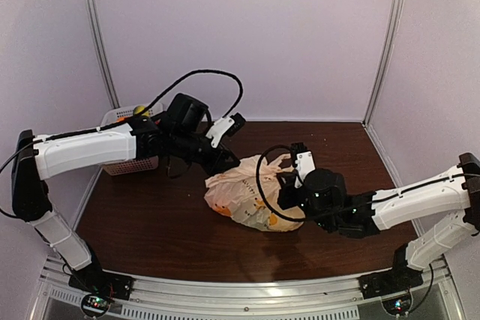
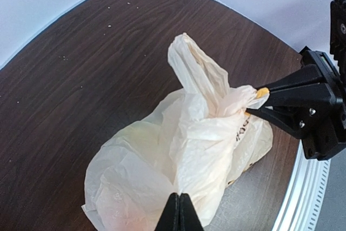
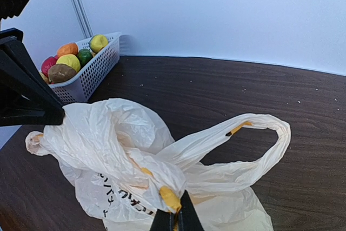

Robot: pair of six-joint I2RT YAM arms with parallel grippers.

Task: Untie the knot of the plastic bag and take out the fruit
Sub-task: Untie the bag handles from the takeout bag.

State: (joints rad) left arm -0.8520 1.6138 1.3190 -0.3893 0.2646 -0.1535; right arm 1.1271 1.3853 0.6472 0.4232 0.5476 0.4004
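Top external view showed the dark table (image 1: 150,222) with the plastic bag (image 1: 244,196) lying near its middle, slumped and rounded, between the two arms. A white basket (image 1: 124,164) stood at the far left corner, well apart from it.

The left gripper (image 1: 225,164) was closed on a pinch of film at the bag's far-left side. The right gripper (image 1: 291,185) was closed on a twisted strip of handle at its right side, so both held the bag itself.

In the right wrist view one handle loop (image 3: 259,133) stuck out free above the wood. The handles seemed to gather into the knot (image 3: 162,160) just beyond that gripper's tips, but its turns could not be made out. The fruit was hidden inside the film.

The bag looked light, thin and crinkly. It would likely stretch or tear before it resisted, and slip between smooth fingers. The load inside probably anchored it a little. The better hold was likely the twisted handle plastic right beside the knot, each side drawn apart gently, not the loose body wall.
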